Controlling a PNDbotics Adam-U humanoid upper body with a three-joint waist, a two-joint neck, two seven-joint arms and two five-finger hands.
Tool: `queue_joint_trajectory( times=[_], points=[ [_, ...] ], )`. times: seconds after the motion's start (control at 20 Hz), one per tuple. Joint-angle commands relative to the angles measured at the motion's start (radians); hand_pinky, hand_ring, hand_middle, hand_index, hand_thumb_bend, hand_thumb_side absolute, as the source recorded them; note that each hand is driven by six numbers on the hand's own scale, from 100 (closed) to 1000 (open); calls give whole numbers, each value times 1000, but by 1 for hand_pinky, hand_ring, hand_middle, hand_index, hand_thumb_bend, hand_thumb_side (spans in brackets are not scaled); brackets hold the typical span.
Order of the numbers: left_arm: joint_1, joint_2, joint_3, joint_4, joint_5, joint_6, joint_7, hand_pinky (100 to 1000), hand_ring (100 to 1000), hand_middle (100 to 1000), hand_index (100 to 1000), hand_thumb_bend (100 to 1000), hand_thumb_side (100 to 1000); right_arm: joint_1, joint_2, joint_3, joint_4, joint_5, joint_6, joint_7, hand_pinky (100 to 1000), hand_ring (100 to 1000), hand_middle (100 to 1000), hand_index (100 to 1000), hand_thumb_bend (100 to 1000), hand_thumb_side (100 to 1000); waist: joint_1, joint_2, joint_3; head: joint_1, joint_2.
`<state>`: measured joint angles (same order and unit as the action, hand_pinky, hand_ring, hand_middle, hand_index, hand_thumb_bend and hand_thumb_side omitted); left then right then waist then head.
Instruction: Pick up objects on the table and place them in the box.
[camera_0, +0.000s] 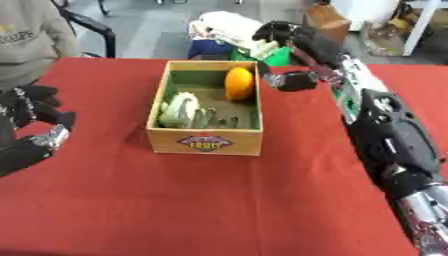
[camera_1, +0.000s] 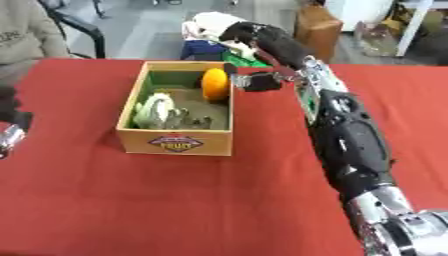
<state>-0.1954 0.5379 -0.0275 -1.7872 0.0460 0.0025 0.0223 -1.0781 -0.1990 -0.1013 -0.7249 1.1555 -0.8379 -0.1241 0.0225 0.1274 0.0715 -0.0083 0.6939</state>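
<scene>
While reaching past the wooden box (camera_0: 205, 140) on the red table (camera_0: 175, 200): right hand (camera_0: 284, 35) by the right rim, grip hard to tell; orange object (camera_0: 239, 83) inside; left hand (camera_0: 31, 112) relaxed, empty. Right eye view: pale green object (camera_1: 153, 111) in box too.

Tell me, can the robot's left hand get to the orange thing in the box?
Probably yes. The left hand hovers open by the table's left edge, with bare red cloth between it and the box. The box is open on top, but the orange thing sits at its far right corner, close to the right hand.
</scene>
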Motion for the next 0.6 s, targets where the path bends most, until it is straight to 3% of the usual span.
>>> queue_joint_trajectory(
  times=[0.05, 0.3, 0.6],
  points=[
    [-1, 25, 19, -5, -8, -1, 10, 611, 575, 574, 739, 337, 184, -4, -65, 16, -54, -193, 16, 101, 496, 662, 755, 849, 100, 401, 4, -16, -12, 9, 3],
    [11, 22, 26, 2, -14, -2, 20, 612, 578, 575, 739, 336, 185, 50, -121, 31, -152, -437, 63, 251, 475, 641, 741, 845, 100, 371, 5, -14, -43, 14, 15],
    [22, 18, 31, 9, -21, -2, 25, 611, 577, 574, 739, 335, 187, 110, -160, 27, -223, -580, 102, 367, 470, 638, 743, 849, 100, 371, 4, -12, -59, 17, 19]
  ],
)
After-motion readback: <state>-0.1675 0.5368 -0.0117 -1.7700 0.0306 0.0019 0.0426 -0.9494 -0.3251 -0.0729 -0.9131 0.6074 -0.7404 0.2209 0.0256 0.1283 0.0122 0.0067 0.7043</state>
